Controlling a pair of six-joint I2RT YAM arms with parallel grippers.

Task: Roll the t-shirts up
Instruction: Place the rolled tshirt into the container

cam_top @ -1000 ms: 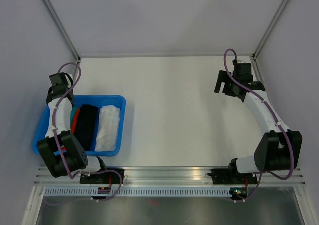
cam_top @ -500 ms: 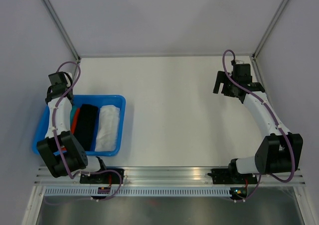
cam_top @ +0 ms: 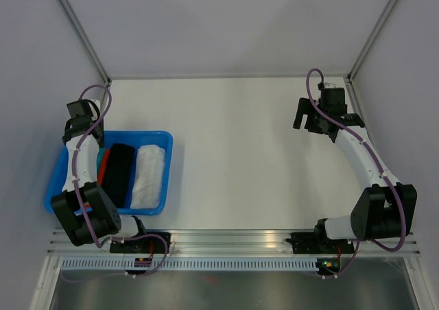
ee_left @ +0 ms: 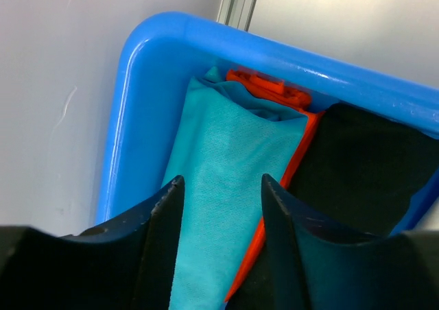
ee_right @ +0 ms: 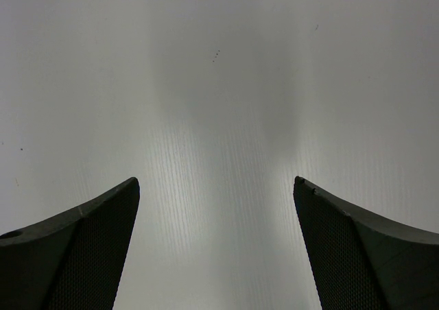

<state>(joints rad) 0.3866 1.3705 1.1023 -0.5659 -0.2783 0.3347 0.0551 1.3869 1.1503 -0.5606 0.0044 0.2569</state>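
A white rolled t-shirt [cam_top: 149, 176] lies in the right part of the blue bin [cam_top: 168, 140], beside a black roll [cam_top: 120, 173]. The left wrist view shows a teal roll [ee_left: 226, 152] and an orange one [ee_left: 274, 89] tucked into the bin's far left corner [ee_left: 147, 56], next to the black roll [ee_left: 363, 166]. My left gripper [ee_left: 221, 181] hangs open just above the teal roll, holding nothing; from above it [cam_top: 77, 128] sits over the bin's far left corner. Far off at the right, my right gripper [ee_right: 216, 181] stands wide open over the bare table [ee_right: 219, 84], also seen from above [cam_top: 305, 116].
The grey side wall [ee_left: 55, 104] stands close to the bin's left rim. The metal frame posts [cam_top: 82, 36] and walls bound the white table [cam_top: 233, 152] at the back and both sides.
The right arm's forearm and gripper stayed where they were. The left arm stays over the bin's far left corner.
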